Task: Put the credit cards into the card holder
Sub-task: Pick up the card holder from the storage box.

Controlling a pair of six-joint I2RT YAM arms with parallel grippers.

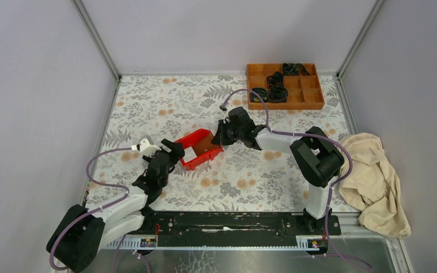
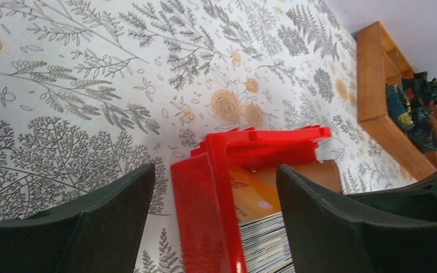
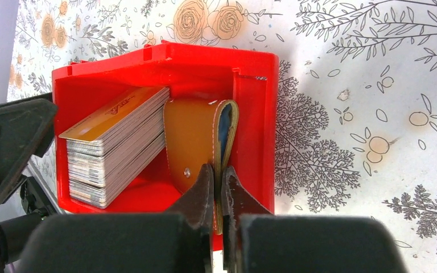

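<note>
A stack of credit cards [image 3: 116,142] with a gold-tan card on top stands in the left half of a red bin [image 3: 256,114]. The brown card holder [image 3: 193,136] stands on edge beside the stack, its blue-grey lining showing. My right gripper [image 3: 218,177] is shut on the card holder's near edge inside the bin; from above it [image 1: 221,138] sits at the bin's [image 1: 196,162] right end. My left gripper [image 2: 215,172] is open and straddles the bin's wall [image 2: 205,216], one finger outside and one over the cards [image 2: 267,242]. The card holder [image 2: 324,170] shows behind that finger.
An orange wooden compartment tray [image 1: 287,106] with black items stands at the back right, and also shows in the left wrist view [image 2: 375,74]. A beige cloth [image 1: 375,182] lies off the table's right edge. Purple cables loop from both arms.
</note>
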